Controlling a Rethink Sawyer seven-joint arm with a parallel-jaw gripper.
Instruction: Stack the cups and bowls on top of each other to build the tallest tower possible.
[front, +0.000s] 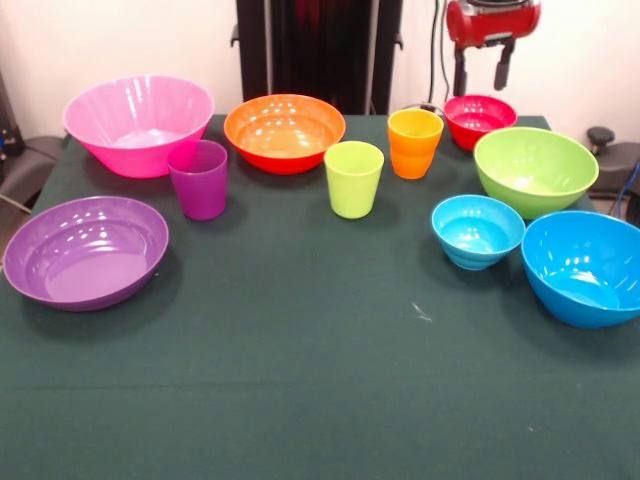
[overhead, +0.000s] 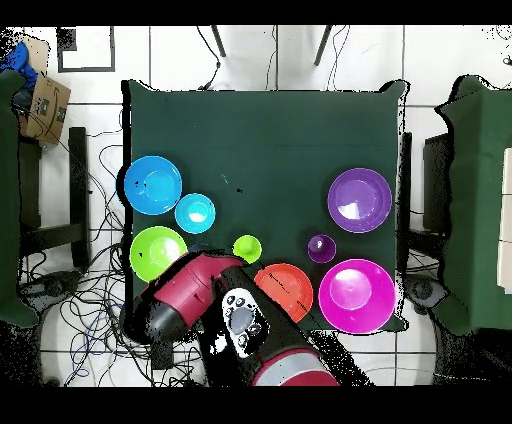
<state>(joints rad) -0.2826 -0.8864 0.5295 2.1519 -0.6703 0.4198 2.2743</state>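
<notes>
All cups and bowls stand apart on the green table, none stacked. In the front view the purple cup (front: 198, 178), lime green cup (front: 354, 178) and orange cup (front: 415, 142) stand mid-table. Around them are the pink bowl (front: 138, 122), orange bowl (front: 284, 130), shallow purple bowl (front: 86, 250), small red bowl (front: 480, 120), lime green bowl (front: 536, 170), small light blue bowl (front: 477, 230) and big blue bowl (front: 585, 265). My gripper (front: 482, 88) hangs open and empty just above the red bowl. In the overhead view my arm (overhead: 200, 290) hides the red bowl and orange cup.
The table (front: 300, 380) has a broad bare stretch at its front in the front view. The robot's pedestal (front: 320, 50) stands behind the orange bowl. Chairs and cables surround the table in the overhead view, with a cardboard box (overhead: 45, 105) on the floor.
</notes>
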